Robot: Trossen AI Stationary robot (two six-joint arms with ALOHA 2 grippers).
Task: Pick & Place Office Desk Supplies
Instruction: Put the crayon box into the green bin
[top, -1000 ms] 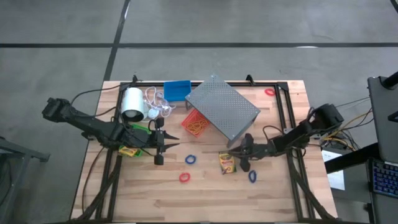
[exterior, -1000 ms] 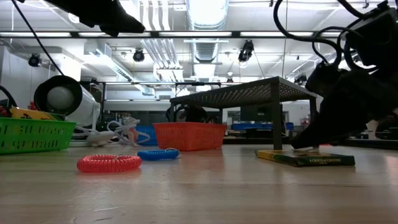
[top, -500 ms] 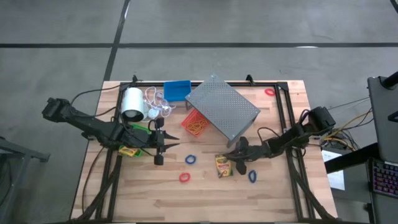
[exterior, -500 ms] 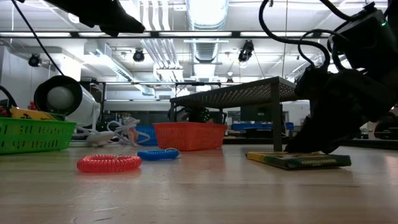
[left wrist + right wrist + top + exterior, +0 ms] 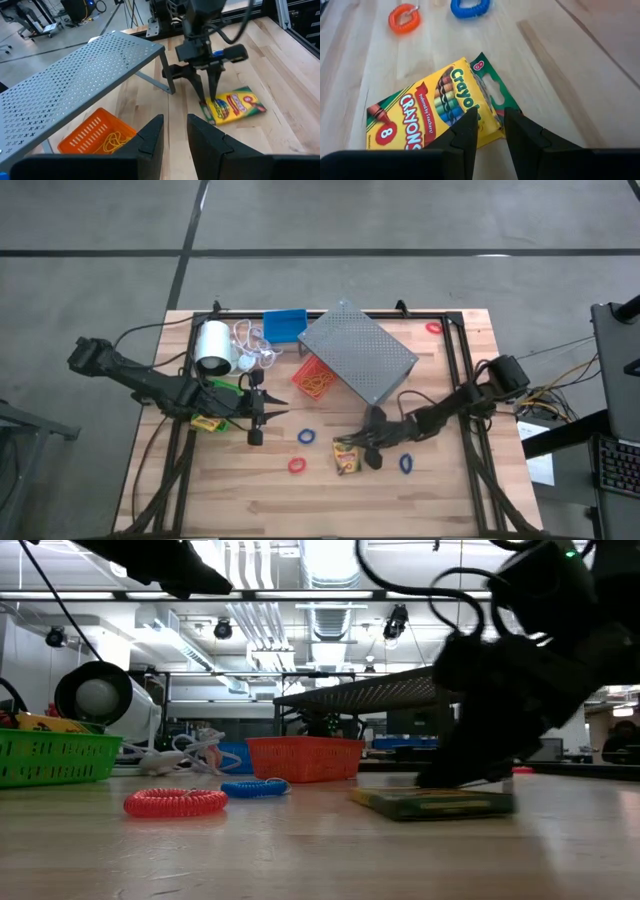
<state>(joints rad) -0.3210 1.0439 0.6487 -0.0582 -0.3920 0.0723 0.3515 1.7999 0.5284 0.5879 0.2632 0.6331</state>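
From the counter's (image 5: 250,500) left: my left pincer (image 5: 256,416) hangs idle beside the green bin (image 5: 225,390), its fingers (image 5: 150,137) nearly together with a narrow gap and nothing between them. Mid-counter lie a blue ring (image 5: 306,436) and a red ring (image 5: 296,466). Right of these, the crayon box (image 5: 347,456) lies flat on the wood in front of the metal rack (image 5: 357,353). My right pincer (image 5: 372,452) is low at the box's back edge, fingers (image 5: 465,131) close together, straddling the green flap end; I cannot tell if they pinch it. The box's long axis runs front to back. The right arm is far nearer. Against one second ago, box and pincer have both shifted left and nearer the front edge; the left arm has not moved.
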